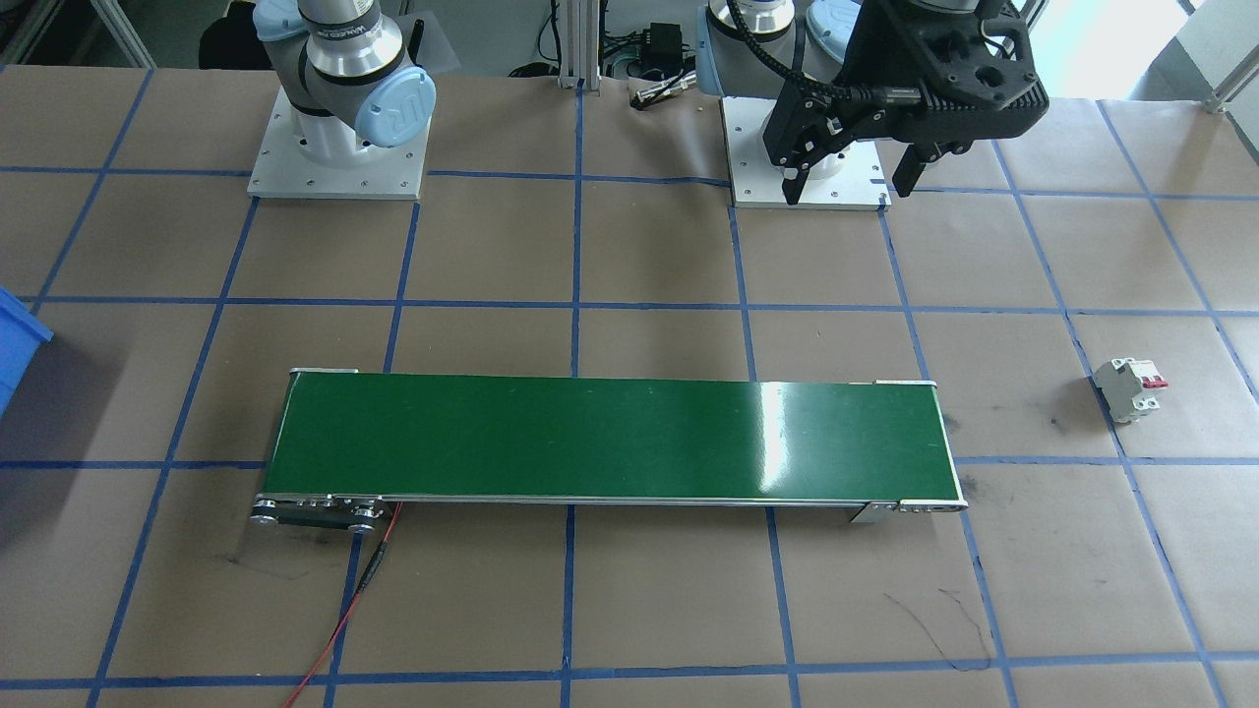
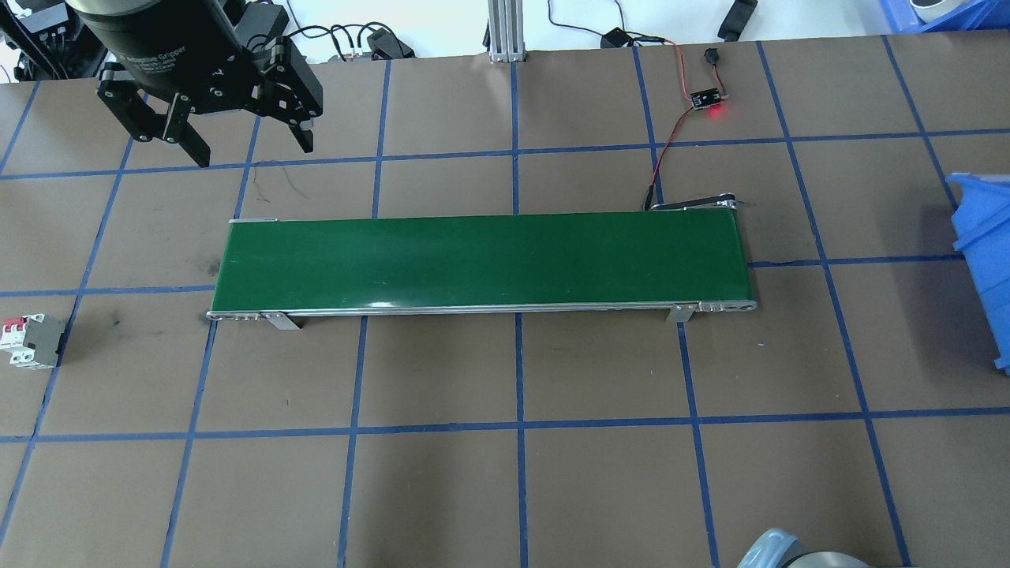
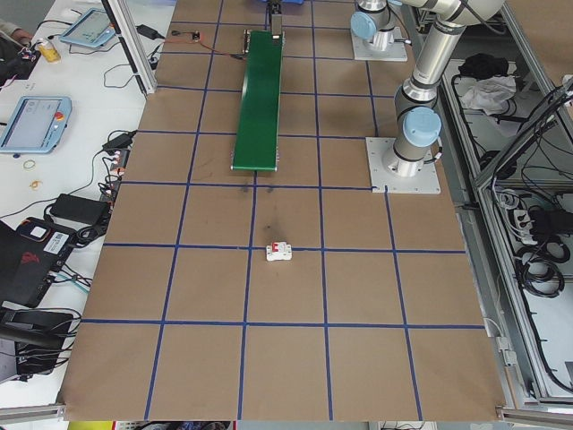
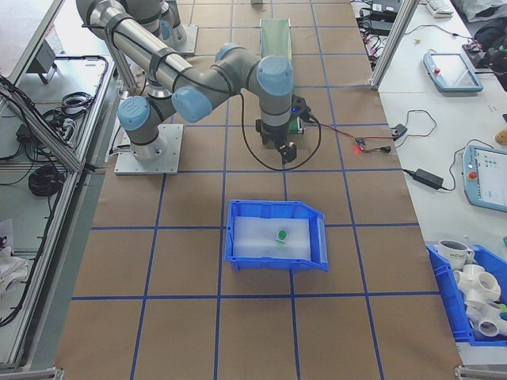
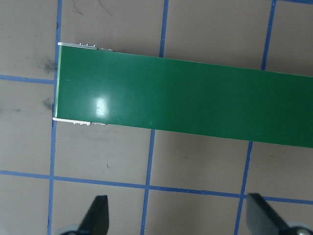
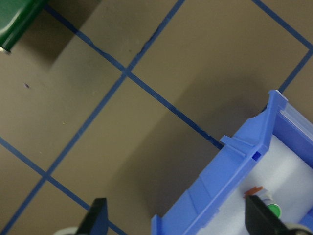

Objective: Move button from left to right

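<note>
I see the button (image 4: 281,235) lying in the blue bin (image 4: 238,253) at the robot's right end of the table, green cap showing. From the right wrist cam the button (image 6: 270,209) sits on the bin's pale floor, close to the near wall of the bin (image 6: 230,186), orange-red base partly visible, partly behind a fingertip.

Right gripper (image 6: 176,218): fingers spread wide, nothing between them. It hangs above the table just outside the bin's edge, between the bin and the conveyor end. From the right side cam the gripper (image 4: 287,150) points down, clear of the bin.

Left gripper (image 2: 241,146): fingers wide apart, holding nothing. It's up in the air above the left part of the belt (image 2: 481,260). The front cam shows the same gripper (image 1: 851,182) open over its base plate area. The left wrist cam looks straight down on the belt's end (image 5: 181,100); both fingertips show at the bottom of that view, far apart.

Belt surface is bare green with glare spots.

A breaker (image 2: 30,341) with red levers sits on the paper well left of the belt, by itself; also seen from the front (image 1: 1131,387) and left side (image 3: 279,253).

A small board with a lit red LED (image 2: 708,100) is wired to the belt's right end.
</note>
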Controlling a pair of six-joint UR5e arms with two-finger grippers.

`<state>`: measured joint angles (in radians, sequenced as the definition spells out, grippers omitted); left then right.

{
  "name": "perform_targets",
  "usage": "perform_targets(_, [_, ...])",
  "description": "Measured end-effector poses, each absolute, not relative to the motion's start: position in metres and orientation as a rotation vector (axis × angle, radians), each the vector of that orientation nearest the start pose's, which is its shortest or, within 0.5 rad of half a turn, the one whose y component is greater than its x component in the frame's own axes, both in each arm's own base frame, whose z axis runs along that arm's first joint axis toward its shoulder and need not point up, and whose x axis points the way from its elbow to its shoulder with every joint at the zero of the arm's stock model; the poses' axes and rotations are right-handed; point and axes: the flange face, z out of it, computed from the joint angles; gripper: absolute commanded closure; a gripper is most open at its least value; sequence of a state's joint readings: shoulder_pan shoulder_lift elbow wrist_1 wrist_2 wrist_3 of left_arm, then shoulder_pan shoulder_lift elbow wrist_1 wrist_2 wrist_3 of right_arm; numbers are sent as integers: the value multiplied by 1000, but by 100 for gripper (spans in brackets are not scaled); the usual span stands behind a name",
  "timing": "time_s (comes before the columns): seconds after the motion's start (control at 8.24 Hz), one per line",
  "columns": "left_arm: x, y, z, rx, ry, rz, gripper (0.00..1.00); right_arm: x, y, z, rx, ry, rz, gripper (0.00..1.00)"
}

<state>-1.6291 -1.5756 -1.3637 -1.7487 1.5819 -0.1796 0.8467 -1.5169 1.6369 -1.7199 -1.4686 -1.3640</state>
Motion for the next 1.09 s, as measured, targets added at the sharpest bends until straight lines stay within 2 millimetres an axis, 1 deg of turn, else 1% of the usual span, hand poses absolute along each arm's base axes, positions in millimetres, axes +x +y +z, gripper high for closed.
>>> perform_targets(0.12, [-160,-480,569,-193,3127,-40,0,-189,-486,458,-849,2981,-151,0])
perform_targets(0.24, [-160,-480,569,-194,3127,-38,0,-141,-495,466,-734,3005,-139,0])
perform_targets(0.49, [-160,-480,568,-195,3127,-36,0,-31,-510,475,-517,3066,-103,0])
perform_targets(0.61, [-160,-480,568,-195,3127,-36,0,25,-511,479,-434,3108,-94,0])
perform_targets(0.73, [-160,-480,568,-196,3127,-35,0,80,-506,483,-379,3136,-99,0])
perform_targets(0.85, [-160,-480,568,-197,3127,-35,0,125,-498,484,-333,3152,-106,0])
perform_targets(0.97, [-160,-480,568,-197,3127,-34,0,153,-494,485,-283,3159,-131,0])
perform_targets(1.09, [-160,-480,568,-197,3127,-34,0,165,-494,491,-250,3162,-176,0])
